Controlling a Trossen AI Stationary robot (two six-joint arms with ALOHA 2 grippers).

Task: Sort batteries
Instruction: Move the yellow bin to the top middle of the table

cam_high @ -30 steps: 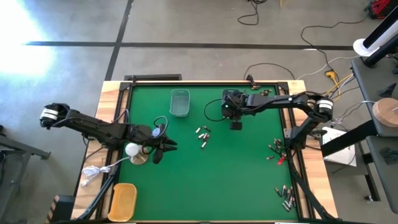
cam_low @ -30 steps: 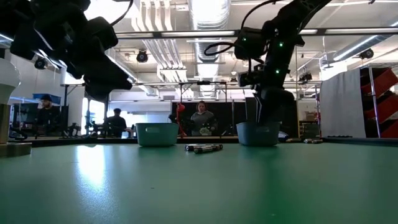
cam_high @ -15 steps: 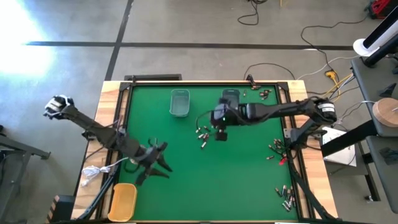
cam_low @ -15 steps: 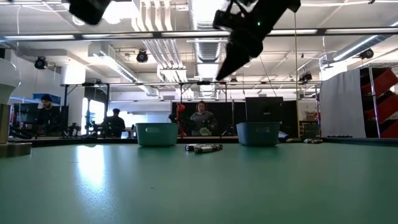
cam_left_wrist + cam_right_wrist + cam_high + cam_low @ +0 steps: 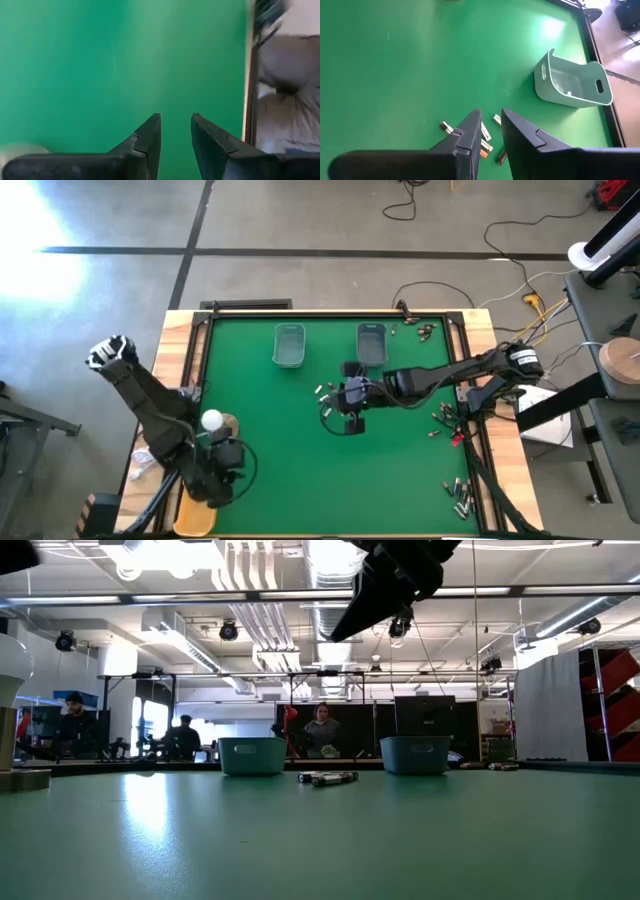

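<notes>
The right claw [image 5: 491, 131] hides part of the batteries [image 5: 487, 134] beneath it.

On a green table [image 5: 300, 470] there are 2 dark robot arms, each ending in a 2-finger gripper: the left gripper [image 5: 175, 131] and the right gripper [image 5: 490, 124]. There are 2 small pale blue-grey trays [image 5: 289, 345] side by side and 1 yellow tray [image 5: 196, 522]. There is 1 white ball on a round base [image 5: 212, 420]. The batteries [image 5: 325, 392] lie in 4 loose clusters; the single cells are too small to count.
</notes>
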